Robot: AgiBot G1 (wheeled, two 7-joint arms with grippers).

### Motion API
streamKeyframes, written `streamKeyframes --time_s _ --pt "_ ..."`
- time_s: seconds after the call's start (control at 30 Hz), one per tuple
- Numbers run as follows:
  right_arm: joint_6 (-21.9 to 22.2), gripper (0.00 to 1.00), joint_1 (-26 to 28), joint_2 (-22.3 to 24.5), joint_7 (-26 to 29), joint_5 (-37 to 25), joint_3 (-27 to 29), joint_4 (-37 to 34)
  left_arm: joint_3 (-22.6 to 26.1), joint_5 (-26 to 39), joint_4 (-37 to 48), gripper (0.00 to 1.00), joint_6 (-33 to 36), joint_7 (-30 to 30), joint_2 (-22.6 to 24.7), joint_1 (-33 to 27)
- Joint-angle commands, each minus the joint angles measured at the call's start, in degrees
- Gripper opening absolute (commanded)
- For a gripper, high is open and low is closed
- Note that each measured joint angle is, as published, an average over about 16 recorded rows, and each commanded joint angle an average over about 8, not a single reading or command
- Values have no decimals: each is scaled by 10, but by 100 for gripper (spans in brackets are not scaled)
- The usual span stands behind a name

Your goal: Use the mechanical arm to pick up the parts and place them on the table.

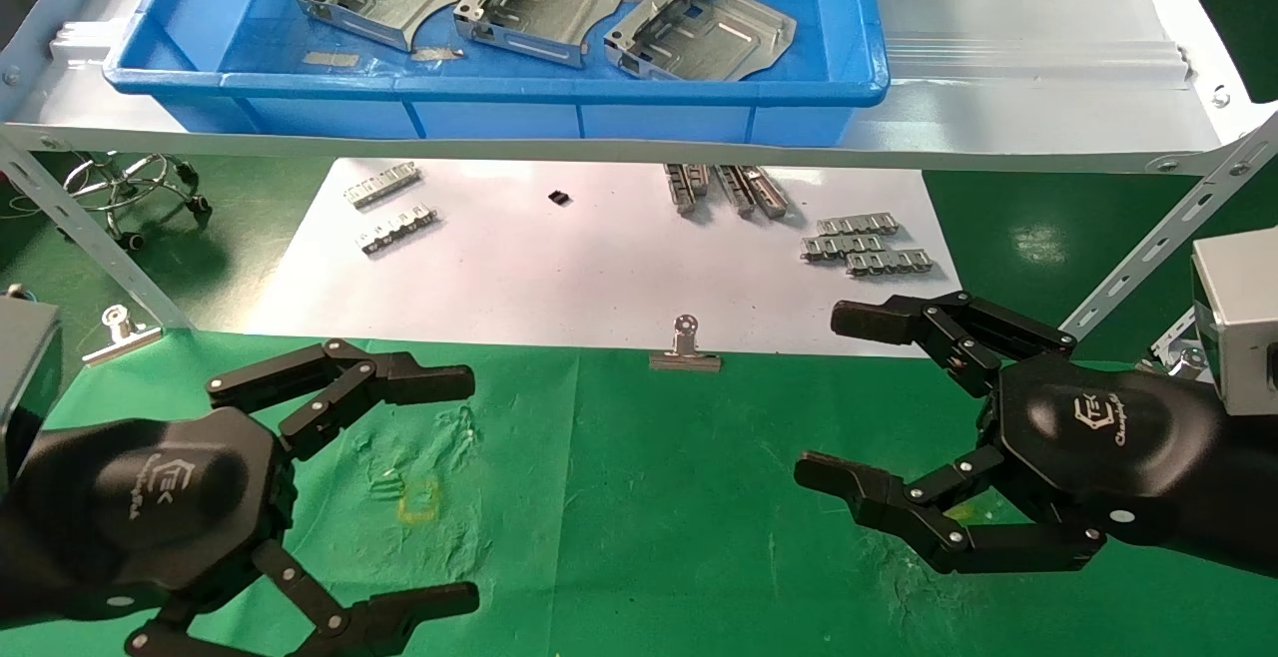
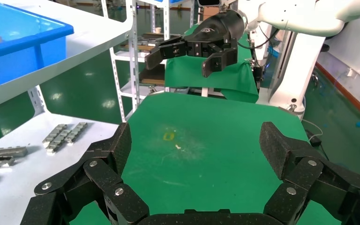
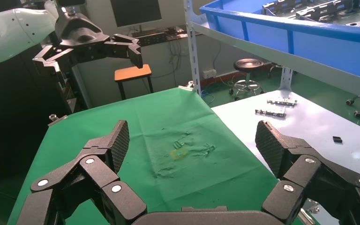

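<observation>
Three silver sheet-metal parts (image 1: pixel 544 0) lie side by side in a blue bin (image 1: pixel 499 88) on the pale shelf at the back; their tops also show in the right wrist view (image 3: pixel 309 7). My left gripper (image 1: pixel 454 487) is open and empty over the left of the green table (image 1: pixel 639 497). My right gripper (image 1: pixel 829 397) is open and empty over the table's right side. A yellow mark (image 1: pixel 419 499) lies on the wrinkled cloth between my left gripper's fingers. Each wrist view shows wide-spread fingers (image 2: pixel 117 147) (image 3: pixel 117 143) above bare green cloth.
A white sheet (image 1: pixel 599 278) beyond the cloth carries small linked silver strips (image 1: pixel 864 246) and a tiny black piece (image 1: pixel 559 198). Binder clips (image 1: pixel 685 349) pin the cloth's far edge. The shelf's slanted metal legs (image 1: pixel 1158 238) stand at both sides.
</observation>
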Motion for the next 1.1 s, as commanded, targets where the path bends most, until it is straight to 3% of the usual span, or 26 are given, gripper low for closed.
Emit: streamKeyframes --time_s 0.03,0.4,0.43,0.67,0.7,1.1 --pt "0 100 0 0 0 0 0 0 0 0 0 100 0 0 0 0" --pt "0 100 0 0 0 0 0 0 0 0 0 100 0 0 0 0" --pt "0 94 0 0 0 0 0 0 0 0 0 100 0 0 0 0" --pt "0 6 0 0 0 0 0 0 0 0 0 100 0 0 0 0" --pt "0 0 0 0 0 0 0 0 0 0 0 100 0 0 0 0" --pt "0 0 0 0 0 0 0 0 -10 -1 8 100 -46 -1 7 5"
